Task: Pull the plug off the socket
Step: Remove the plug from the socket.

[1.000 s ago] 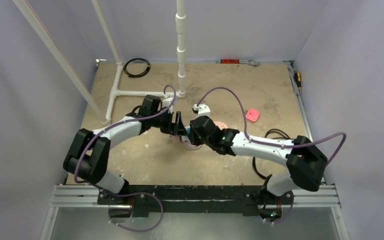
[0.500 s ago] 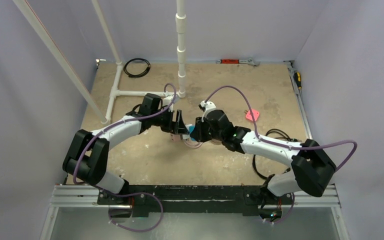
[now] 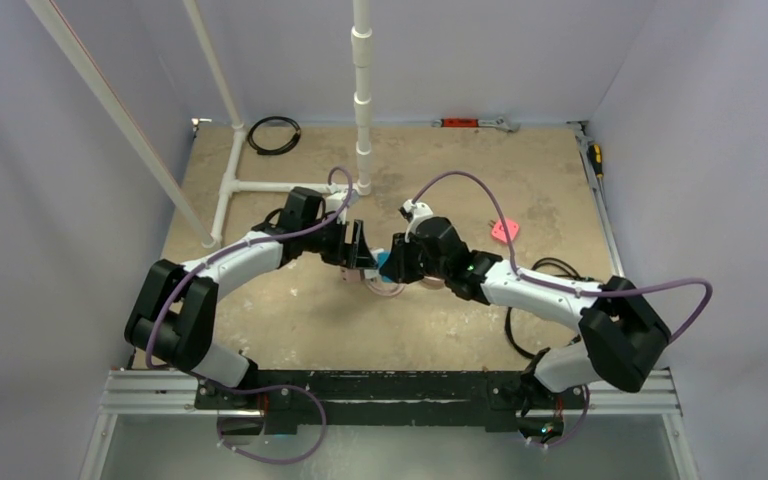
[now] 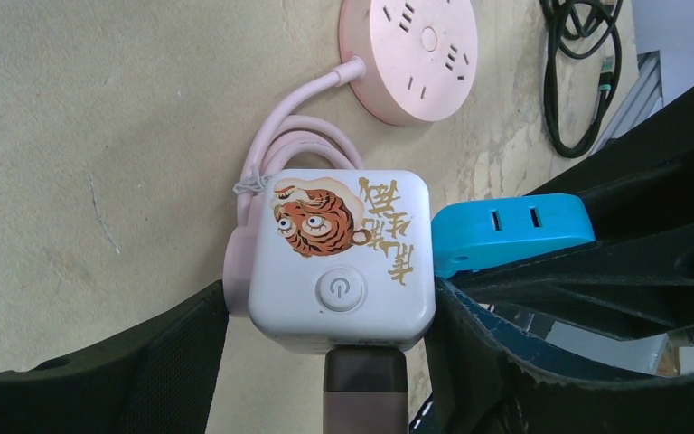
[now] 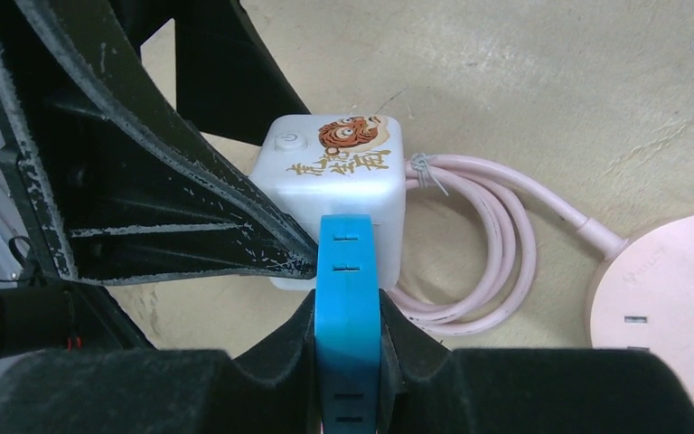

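A white cube socket (image 4: 339, 258) with a tiger sticker and a power button is held up above the tan floor. My left gripper (image 4: 334, 312) is shut on its two sides. A blue plug (image 4: 506, 231) sits against the cube's right side. My right gripper (image 5: 348, 312) is shut on the blue plug (image 5: 347, 280), whose tip meets the cube (image 5: 339, 172). In the top view both grippers, left (image 3: 360, 255) and right (image 3: 398, 262), meet at mid-table with the blue plug (image 3: 385, 263) between them. A brown plug (image 4: 366, 393) sticks out of the cube's near face.
A pink round power strip (image 4: 408, 50) with a coiled pink cord (image 4: 294, 136) lies just beyond the cube. Black cable (image 3: 535, 270) lies at the right. A white pipe frame (image 3: 260, 186) and post (image 3: 362, 100) stand behind. A small pink piece (image 3: 504, 231) lies right.
The right arm swung back and to the right with its gripper staying at the cube; the blue plug now shows between the grippers. The left arm has held still.
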Robot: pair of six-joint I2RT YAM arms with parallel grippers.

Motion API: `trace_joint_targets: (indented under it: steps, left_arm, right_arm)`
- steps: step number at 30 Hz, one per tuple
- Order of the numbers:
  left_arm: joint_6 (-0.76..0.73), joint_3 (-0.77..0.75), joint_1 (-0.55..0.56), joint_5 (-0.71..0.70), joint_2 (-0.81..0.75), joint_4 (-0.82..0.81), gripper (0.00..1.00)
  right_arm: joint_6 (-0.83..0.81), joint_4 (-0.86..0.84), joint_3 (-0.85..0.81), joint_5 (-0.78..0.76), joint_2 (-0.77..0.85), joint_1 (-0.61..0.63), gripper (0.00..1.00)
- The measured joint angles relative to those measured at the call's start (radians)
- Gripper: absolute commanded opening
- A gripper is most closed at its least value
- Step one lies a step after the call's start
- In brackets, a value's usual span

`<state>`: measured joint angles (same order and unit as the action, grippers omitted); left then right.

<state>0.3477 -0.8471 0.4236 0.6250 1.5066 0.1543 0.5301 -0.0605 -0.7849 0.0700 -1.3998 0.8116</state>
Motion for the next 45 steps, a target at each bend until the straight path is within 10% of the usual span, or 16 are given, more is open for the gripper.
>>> trace_joint_targets:
  steps: [22, 35, 45]
  left_arm:
    - [-0.014, 0.000, -0.009, -0.054, 0.008, 0.041, 0.00]
    - [-0.024, -0.008, 0.004, -0.016, -0.030, 0.021, 0.00]
    - [-0.026, -0.008, 0.004, -0.021, -0.030, 0.026, 0.00]
  right_arm:
    - [0.101, 0.235, -0.203, -0.340, -0.140, 0.163, 0.00]
    - [-0.001, 0.032, -0.022, 0.047, 0.007, -0.016, 0.00]
    - [0.018, 0.025, -0.018, 0.069, 0.001, -0.026, 0.00]
